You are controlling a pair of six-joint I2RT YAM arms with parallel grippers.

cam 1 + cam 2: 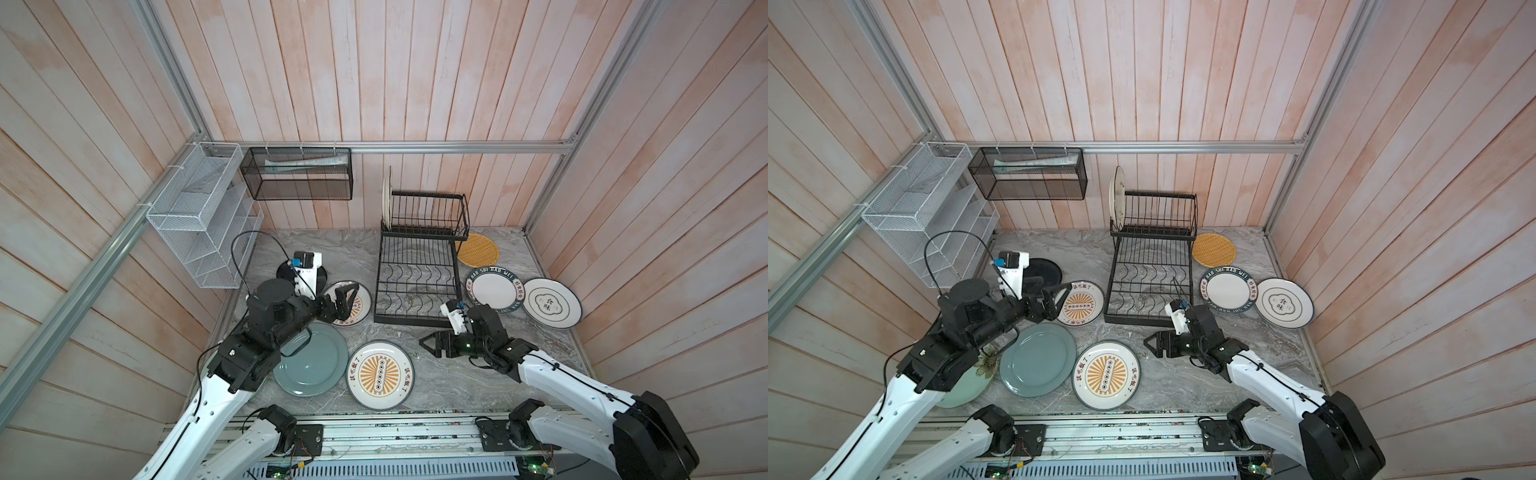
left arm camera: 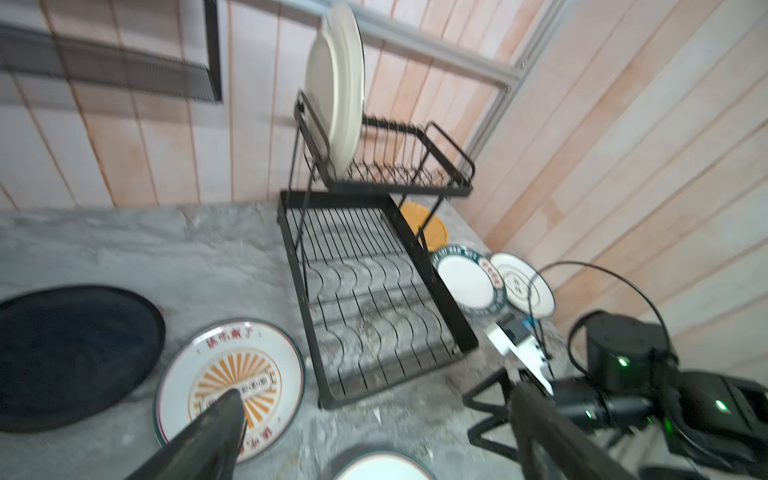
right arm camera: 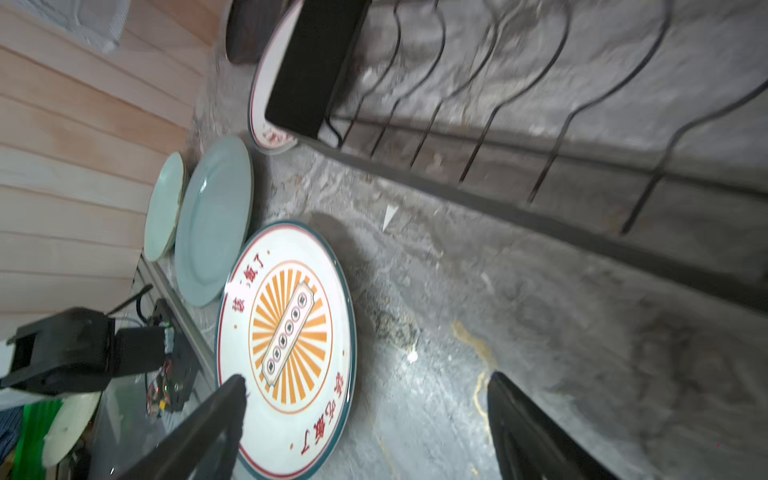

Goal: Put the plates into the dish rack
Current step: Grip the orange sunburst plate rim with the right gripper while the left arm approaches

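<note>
In both top views the dish rack (image 1: 417, 286) stands toward 12 o'clock on the table (image 1: 332, 253), with one cream plate (image 1: 387, 199) upright on edge at the left end of its upper basket (image 1: 428, 212). The rest lie flat on the table. From the rack, a woven yellow plate (image 1: 478, 250) is at 2 o'clock, a lettered-rim plate (image 1: 496, 289) and an emblem plate (image 1: 550, 303) at 3, and a black plate (image 1: 284, 272) at 9. A far sunburst plate (image 1: 359, 311) lies just beside the rack at 8, and a grey-blue plate (image 1: 316, 365) and a near sunburst plate (image 1: 380, 375) toward 7. In a top view a pale green plate (image 1: 967, 388) shows at the table's 7 o'clock corner. The left hand (image 1: 348, 296) is above the far sunburst plate, spread wide and gripping nothing. The right hand (image 1: 428, 345) sits at the rack's 6 o'clock, pointing toward 9, likewise wide and empty. The left wrist view shows the left hand's fingers (image 2: 216, 424) well apart, one over the far sunburst plate (image 2: 232, 365), and the cream plate (image 2: 334, 87) standing in the basket. The right wrist view shows the right hand's fingers (image 3: 519, 424) spread with bare table between, the near sunburst plate (image 3: 286, 345) beside one.
</note>
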